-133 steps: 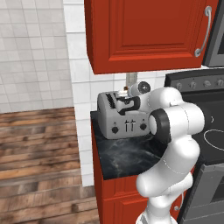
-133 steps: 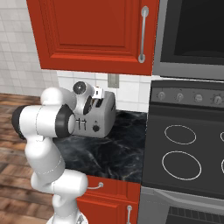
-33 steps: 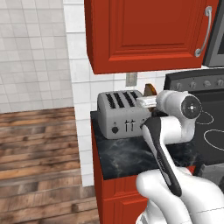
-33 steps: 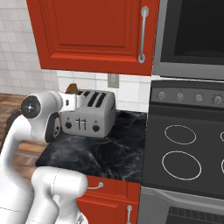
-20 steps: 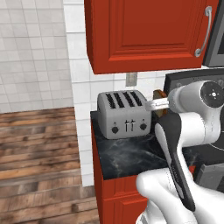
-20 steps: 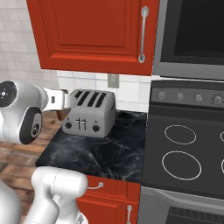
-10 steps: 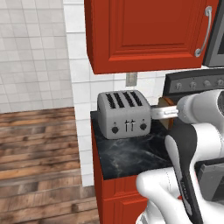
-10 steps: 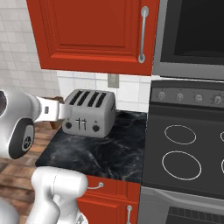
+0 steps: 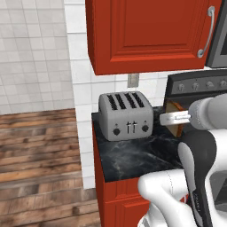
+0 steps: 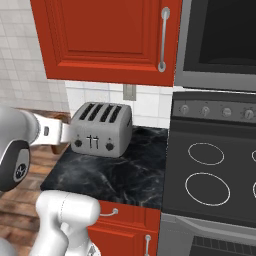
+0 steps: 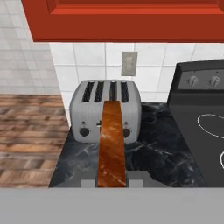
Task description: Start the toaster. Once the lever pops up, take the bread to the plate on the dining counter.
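While the bread [image 11: 112, 144] is pinched across its middle, I judge a fast swing or base turn toward the dining counter could lever it loose. The gripper [image 11: 112, 183] is clamped on the slice, which stands edge-on between the jaws, lifted clear of the toaster [image 11: 105, 111], whose four slots sit empty beyond it.

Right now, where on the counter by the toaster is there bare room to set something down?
The black counter is bare in front of the toaster, out to its front edge, and between toaster and stove. Tightest is behind the toaster, against the tiled wall.
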